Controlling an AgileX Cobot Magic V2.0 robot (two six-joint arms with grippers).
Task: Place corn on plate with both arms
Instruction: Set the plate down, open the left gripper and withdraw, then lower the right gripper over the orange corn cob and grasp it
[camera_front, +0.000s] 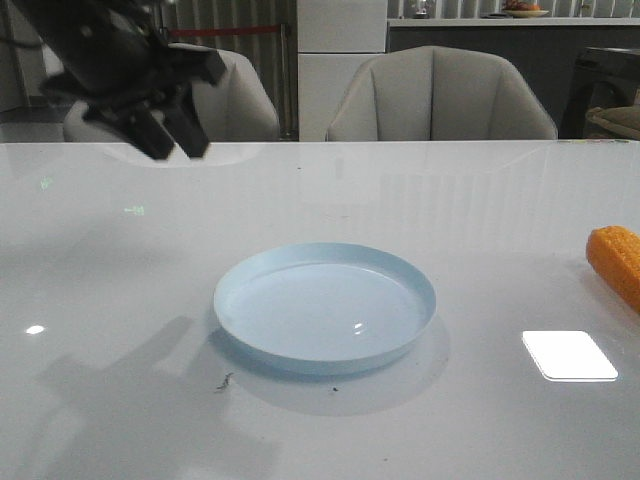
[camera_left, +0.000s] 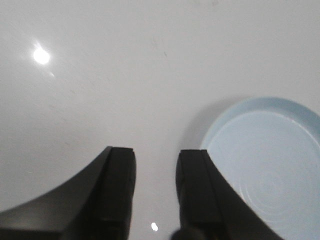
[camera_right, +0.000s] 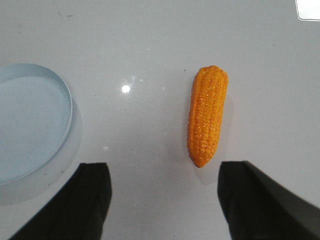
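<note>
The pale blue plate (camera_front: 325, 305) sits empty at the table's middle; it also shows in the left wrist view (camera_left: 270, 165) and in the right wrist view (camera_right: 30, 120). The orange corn (camera_front: 617, 262) lies on the table at the right edge, cut off by the frame; the right wrist view shows it whole (camera_right: 206, 115). My left gripper (camera_front: 178, 135) hangs open and empty above the table's far left, its fingers (camera_left: 117, 190) apart beside the plate. My right gripper (camera_right: 162, 172) is wide open and empty above the table, the corn's tip just ahead of its fingers. It is out of the front view.
The white glossy table (camera_front: 120, 260) reflects ceiling lights, with a bright patch (camera_front: 568, 355) at front right. Two grey chairs (camera_front: 440, 95) stand behind the far edge. A small dark speck (camera_front: 224, 381) lies in front of the plate.
</note>
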